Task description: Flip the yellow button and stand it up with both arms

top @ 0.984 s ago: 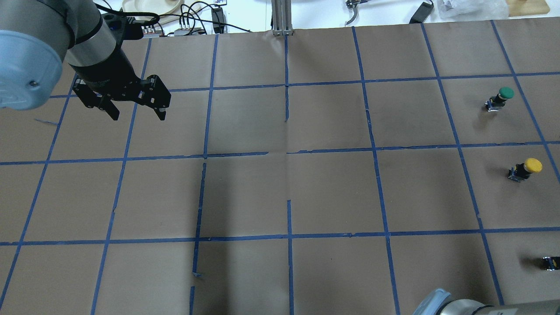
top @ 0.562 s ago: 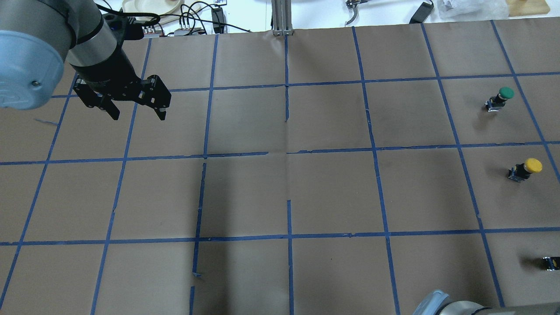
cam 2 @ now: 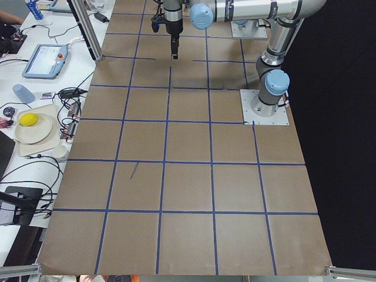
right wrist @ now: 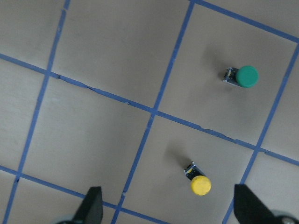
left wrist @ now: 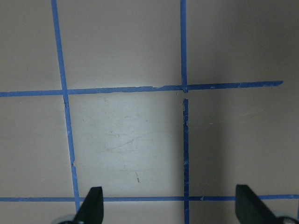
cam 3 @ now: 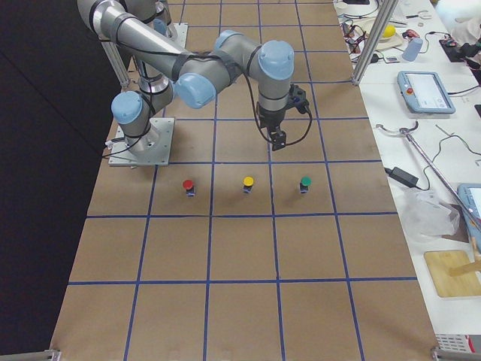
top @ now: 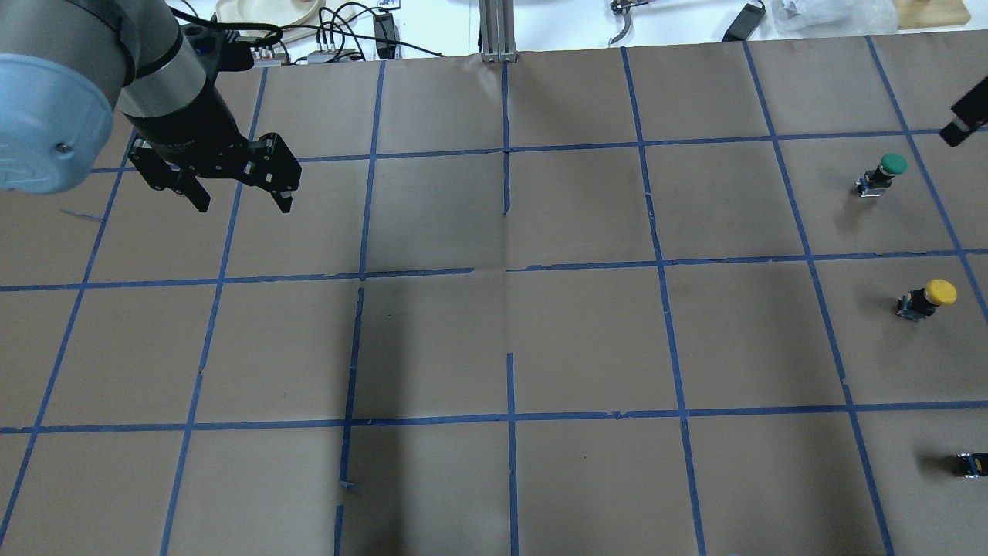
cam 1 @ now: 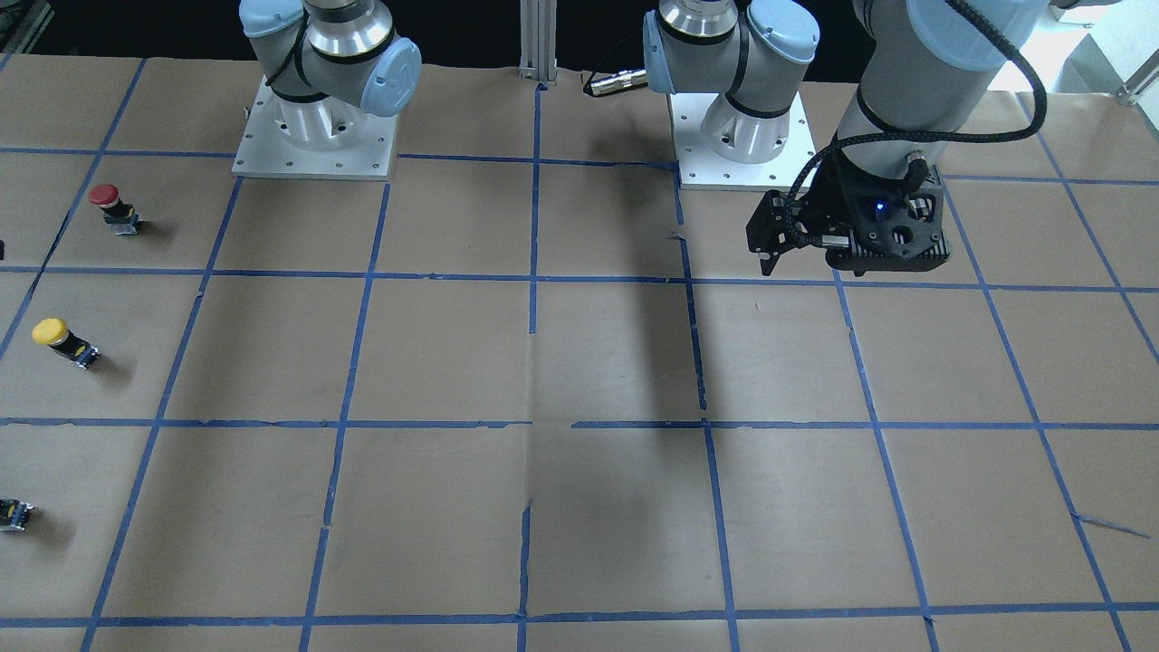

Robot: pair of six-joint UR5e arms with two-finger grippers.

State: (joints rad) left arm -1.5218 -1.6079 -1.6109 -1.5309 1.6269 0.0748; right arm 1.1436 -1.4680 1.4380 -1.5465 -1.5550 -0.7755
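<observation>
Near green button (top: 888,169), newly, right arm (top: 966,121)

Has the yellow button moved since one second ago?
No. The yellow button keeps its place in the same taped square, near its upper right corner.

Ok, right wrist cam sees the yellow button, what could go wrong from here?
1. The yellow button is tiny beside the open right gripper; a slightly off close could tip or flick it.
2. It stands between the green button and the red button; a drifting descent might knock one.
3. The left gripper hangs open far across the table; passing so small a part between arms could drop it.
</observation>
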